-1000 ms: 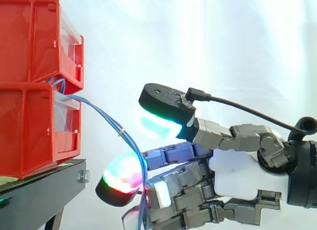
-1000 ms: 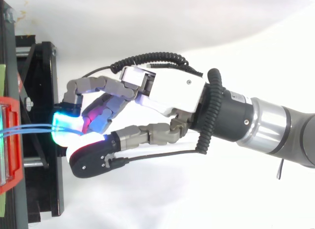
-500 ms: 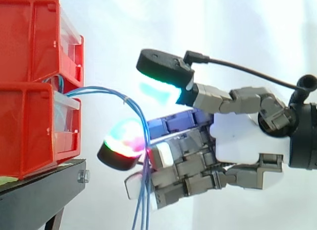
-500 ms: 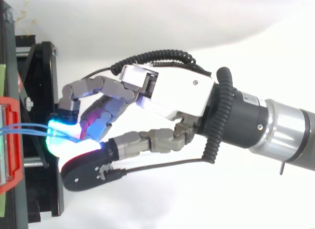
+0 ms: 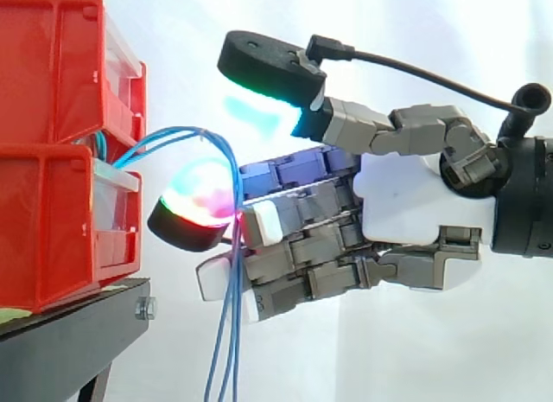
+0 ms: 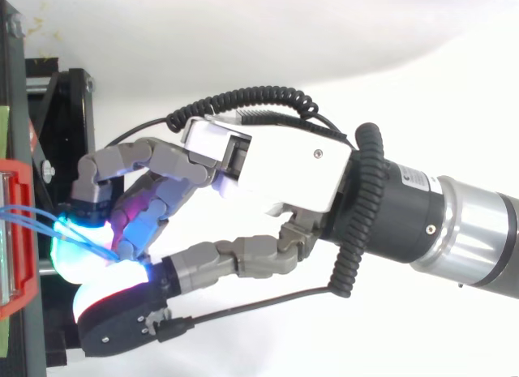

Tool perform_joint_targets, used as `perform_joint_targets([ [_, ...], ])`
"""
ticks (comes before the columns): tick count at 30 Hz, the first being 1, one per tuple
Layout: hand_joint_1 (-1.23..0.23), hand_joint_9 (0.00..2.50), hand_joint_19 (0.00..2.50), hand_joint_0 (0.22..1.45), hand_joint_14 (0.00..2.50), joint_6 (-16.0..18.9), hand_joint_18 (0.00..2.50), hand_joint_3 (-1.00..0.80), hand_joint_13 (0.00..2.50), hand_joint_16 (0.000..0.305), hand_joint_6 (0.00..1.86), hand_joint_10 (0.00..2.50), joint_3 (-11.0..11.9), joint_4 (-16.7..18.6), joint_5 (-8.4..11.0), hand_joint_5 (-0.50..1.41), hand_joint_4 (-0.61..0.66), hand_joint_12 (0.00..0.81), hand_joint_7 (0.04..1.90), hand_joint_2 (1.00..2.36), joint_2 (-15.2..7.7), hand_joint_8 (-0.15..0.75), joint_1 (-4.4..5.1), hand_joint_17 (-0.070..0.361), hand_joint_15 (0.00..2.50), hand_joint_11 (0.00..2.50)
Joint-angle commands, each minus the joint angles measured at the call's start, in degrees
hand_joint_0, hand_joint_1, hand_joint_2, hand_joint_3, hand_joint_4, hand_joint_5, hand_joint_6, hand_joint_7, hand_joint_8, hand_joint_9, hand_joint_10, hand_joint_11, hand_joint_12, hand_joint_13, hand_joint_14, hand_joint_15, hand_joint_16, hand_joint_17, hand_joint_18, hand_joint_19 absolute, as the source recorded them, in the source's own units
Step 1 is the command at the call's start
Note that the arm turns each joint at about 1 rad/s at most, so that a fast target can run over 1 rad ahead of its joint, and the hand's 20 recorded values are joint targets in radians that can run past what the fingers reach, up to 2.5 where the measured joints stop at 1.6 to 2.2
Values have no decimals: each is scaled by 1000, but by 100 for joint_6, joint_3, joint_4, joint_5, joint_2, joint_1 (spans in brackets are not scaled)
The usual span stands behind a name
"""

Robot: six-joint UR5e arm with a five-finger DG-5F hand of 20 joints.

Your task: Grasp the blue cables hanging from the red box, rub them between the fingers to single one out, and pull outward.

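Black stand [image 5: 73, 333] before white curtain [image 5: 190, 22].

Two stacked red bins [image 5: 52, 151] on black stand [image 5: 78, 333]. Blue cables [image 5: 226, 333] arching out between them, pinched by curled fingers [image 5: 194, 216] of hand [image 5: 415, 203], ends hanging.

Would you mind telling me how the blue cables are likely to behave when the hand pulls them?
Probably floppy: the cables arch out of the red box and hang limp below the hand. Likely light and thin, so they may slip between the pads. They run close together, so several might come along at once.
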Motion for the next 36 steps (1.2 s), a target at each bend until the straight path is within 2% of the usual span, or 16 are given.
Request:
perform_joint_targets([
  [1, -612, 1153, 529, 559, 22, 5, 674, -463, 880, 42, 597, 23, 20, 15, 2, -74, 196, 336, 1194, 1003, -8, 240, 1, 95, 563, 855],
  [5, -597, 1134, 527, 554, 24, 5, 673, -472, 857, 43, 508, 21, 11, 33, 64, -62, 203, 341, 1332, 1002, -8, 238, -16, 97, 554, 818],
  [9, -581, 1039, 509, 539, 20, 5, 609, -474, 765, 45, 502, 20, 11, 24, 73, -68, 216, 344, 1264, 1002, -8, 235, -43, 101, 496, 681],
  [13, -591, 1004, 500, 549, 21, 5, 561, -448, 725, 44, 502, 22, 2, 6, 73, -63, 209, 345, 1243, 1004, -8, 224, -43, 100, 497, 667],
  [21, -585, 985, 499, 602, 21, 5, 534, -312, 671, 43, 515, 22, 2, 24, 73, -34, 149, 340, 1411, 1014, -8, 224, -25, 96, 492, 695],
  [23, -581, 954, 506, 598, 19, 5, 532, -277, 658, 43, 572, 21, 2, 15, 73, -51, 142, 340, 1331, 1015, -8, 229, -34, 97, 488, 698],
  [25, -575, 953, 503, 595, 19, 5, 530, -231, 650, 45, 652, 21, 2, 15, 73, -82, 181, 347, 1168, 1016, -8, 240, -34, 101, 494, 729],
  [27, -625, 953, 485, 594, 19, 5, 554, -207, 659, 48, 703, 20, 2, -3, 64, -100, 197, 364, 1062, 1013, -8, 257, -43, 109, 497, 756],
  [30, -702, 938, 472, 587, 19, 49, 554, -208, 648, 50, 745, 22, 11, -11, 55, -120, 211, 368, 990, 1013, -8, 265, -51, 113, 488, 789],
  [32, -722, 924, 496, 559, 20, 128, 523, -302, 631, 46, 755, 21, 11, -73, 55, -129, 192, 348, 993, 1011, -8, 247, -51, 104, 506, 816],
  [33, -696, 952, 499, 536, 19, 154, 530, -390, 648, 47, 766, 21, 20, -99, 55, -126, 197, 354, 958, 1007, 1, 251, -60, 105, 503, 812],
  [34, -605, 1007, 503, 527, 19, 181, 549, -457, 673, 47, 742, 21, 20, -134, 55, -109, 187, 359, 1004, 1003, 1, 256, -60, 105, 503, 808],
  [36, -468, 1031, 520, 539, 22, 251, 568, -472, 693, 46, 700, 22, 20, -222, 55, -88, 171, 356, 1061, 1002, 1, 254, -69, 103, 504, 789],
])
